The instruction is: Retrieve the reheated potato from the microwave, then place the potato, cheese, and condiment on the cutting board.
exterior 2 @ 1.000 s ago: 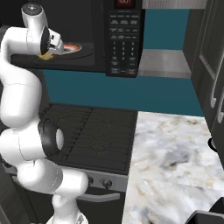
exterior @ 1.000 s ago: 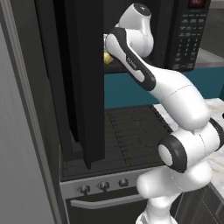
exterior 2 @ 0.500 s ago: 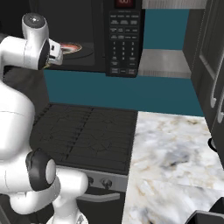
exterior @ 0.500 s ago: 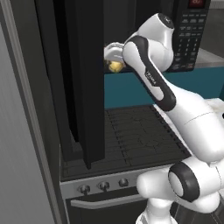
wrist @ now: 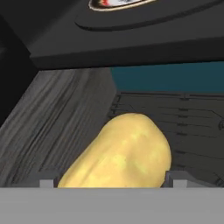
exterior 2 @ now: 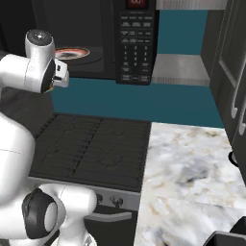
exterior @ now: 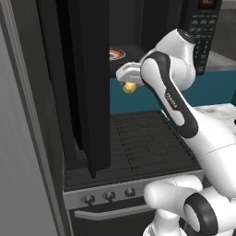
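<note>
Gripper: the gripper (exterior: 129, 84) is sitting just outside the microwave's open mouth, above the stovetop's back-left area, and it's gripping the potato between its fingers; jaws are standing wide because the potato is filling the gap

Potato: the potato (wrist: 122, 153) is a pale-yellow lump, showing big and close in the hand view, wedged between the two finger tips (wrist: 48, 182); in the left base view it's peeking out as a small yellow blob (exterior: 129, 87) under the hand, hanging in the air, not touching anything else

Microwave: the microwave (exterior 2: 137, 43) is sitting up high with its door (exterior: 83, 83) swung wide open to the left, the dark slab taking up a big chunk of the left base view; the keypad and red display are facing out on the right side

Plate inside: a round plate (exterior 2: 72, 53) with a reddish rim is lying on the microwave floor, bare on top; also catching its edge at the top of the hand view (wrist: 118, 3)

Stove: the black stovetop (exterior 2: 91, 149) is lying right under the hand, knobs along the front

Counter: the marble counter (exterior 2: 192, 178) is sitting to the right of the stove, well apart from the gripper

Back wall: a teal wall (exterior 2: 158, 98) is running below the microwave
</note>
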Motion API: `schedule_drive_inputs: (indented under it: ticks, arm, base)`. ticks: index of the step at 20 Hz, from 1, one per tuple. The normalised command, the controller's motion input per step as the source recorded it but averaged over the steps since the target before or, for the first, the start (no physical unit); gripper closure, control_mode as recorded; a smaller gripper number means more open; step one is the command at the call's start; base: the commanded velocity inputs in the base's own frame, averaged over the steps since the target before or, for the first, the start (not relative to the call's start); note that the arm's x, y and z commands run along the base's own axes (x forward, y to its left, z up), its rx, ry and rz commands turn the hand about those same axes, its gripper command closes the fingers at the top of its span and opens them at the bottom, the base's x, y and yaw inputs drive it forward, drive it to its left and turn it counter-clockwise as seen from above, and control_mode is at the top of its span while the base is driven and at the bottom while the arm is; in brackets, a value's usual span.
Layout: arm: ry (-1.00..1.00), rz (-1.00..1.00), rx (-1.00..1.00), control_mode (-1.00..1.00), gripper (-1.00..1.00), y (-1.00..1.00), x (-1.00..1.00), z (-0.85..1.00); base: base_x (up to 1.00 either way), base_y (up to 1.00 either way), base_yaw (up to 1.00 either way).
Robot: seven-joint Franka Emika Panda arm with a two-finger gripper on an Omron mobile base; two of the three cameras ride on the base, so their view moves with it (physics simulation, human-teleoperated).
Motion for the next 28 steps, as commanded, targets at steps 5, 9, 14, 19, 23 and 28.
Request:
schedule_drive_inputs:
  ticks: [5,9,14,19,23,28]
  arm:
    - [0.12,0.08,-0.19,-1.0,1.0,-0.14,-0.18,-0.47]
    - [0.08,0.06,-0.23,-1.0,1.0,-0.14,-0.25,-0.41]
    - [0.03,0.05,-0.15,-1.0,1.0,-0.13,-0.26,-0.38]
    - [0.0,0.04,-0.11,-1.0,1.0,-0.09,-0.31,-0.33]
    - [0.0,0.03,-0.05,-1.0,1.0,-0.08,-0.34,-0.28]
    - [0.01,0.01,-0.02,-1.0,1.0,-0.02,-0.22,-0.15]
  base:
    - [0.0,0.0,0.0]
    - [0.0,0.0,0.0]
    - [0.0,0.0,0.0]
    - [0.0,0.0,0.0]
    - [0.0,0.0,0.0]
    - [0.0,0.0,0.0]
